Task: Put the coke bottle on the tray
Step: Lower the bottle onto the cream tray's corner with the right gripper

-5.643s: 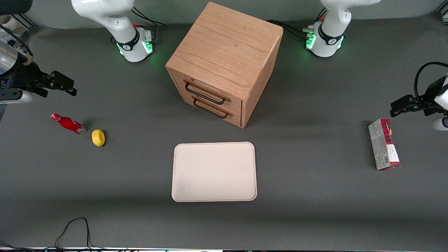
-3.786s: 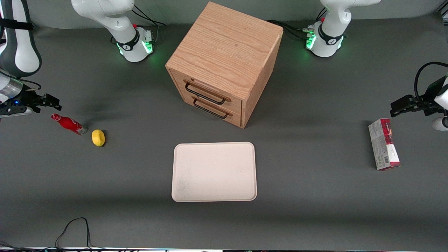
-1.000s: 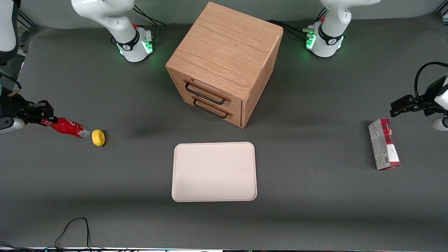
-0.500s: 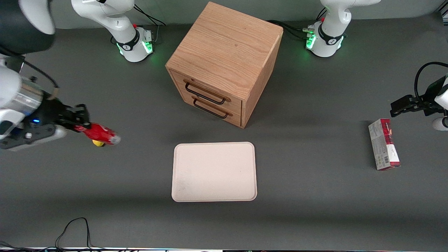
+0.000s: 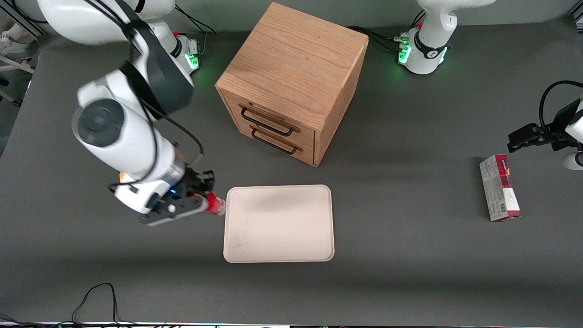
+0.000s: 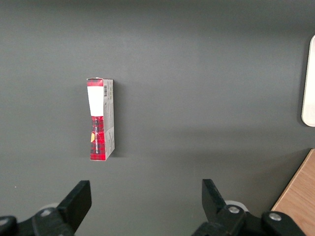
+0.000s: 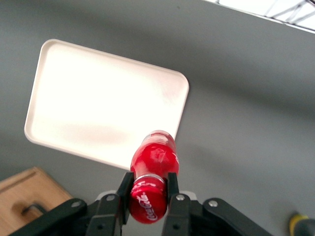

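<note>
My right gripper [image 5: 206, 200] is shut on the small red coke bottle [image 5: 216, 204], held above the table just beside the tray's edge toward the working arm's end. In the right wrist view the black fingers [image 7: 125, 189] clamp the bottle [image 7: 153, 172] near its red cap, the body pointing down over the table next to the tray's rim [image 7: 183, 105]. The cream tray [image 5: 278, 223] lies flat in front of the wooden cabinet, nearer the front camera.
A wooden two-drawer cabinet [image 5: 294, 82] stands mid-table. A sliver of a yellow lemon [image 5: 122, 174] shows under the working arm. A red-and-grey carton [image 5: 499, 187] lies toward the parked arm's end, also in the left wrist view [image 6: 101, 119]. A black cable [image 5: 95, 296] loops at the table's near edge.
The gripper came down on the bottle, shut on its neck, lifted it, and has carried it across toward the tray. The lemon stayed where it was.
</note>
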`<action>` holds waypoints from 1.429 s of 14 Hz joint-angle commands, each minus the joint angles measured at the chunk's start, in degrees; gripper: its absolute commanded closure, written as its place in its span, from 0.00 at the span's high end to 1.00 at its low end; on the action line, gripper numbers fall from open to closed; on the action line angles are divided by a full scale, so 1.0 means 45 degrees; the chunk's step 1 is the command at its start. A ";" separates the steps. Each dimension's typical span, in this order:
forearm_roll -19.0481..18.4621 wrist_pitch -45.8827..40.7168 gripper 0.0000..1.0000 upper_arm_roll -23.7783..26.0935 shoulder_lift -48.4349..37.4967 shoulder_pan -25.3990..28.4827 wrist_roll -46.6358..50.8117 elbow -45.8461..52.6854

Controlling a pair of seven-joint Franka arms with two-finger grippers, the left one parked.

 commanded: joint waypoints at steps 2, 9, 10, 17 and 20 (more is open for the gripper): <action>-0.1598 0.1666 0.10 0.0251 0.1713 0.0238 0.0539 0.0455; -0.2732 0.3836 0.15 0.0173 0.2593 0.0199 0.0638 -0.0231; -0.2773 0.3896 0.20 0.0173 0.2653 0.0199 0.0638 -0.0231; -0.2695 0.4188 0.99 0.0134 0.2966 0.0199 0.1106 -0.0251; -0.2656 0.4443 1.00 0.0114 0.2946 0.0160 0.1126 -0.0368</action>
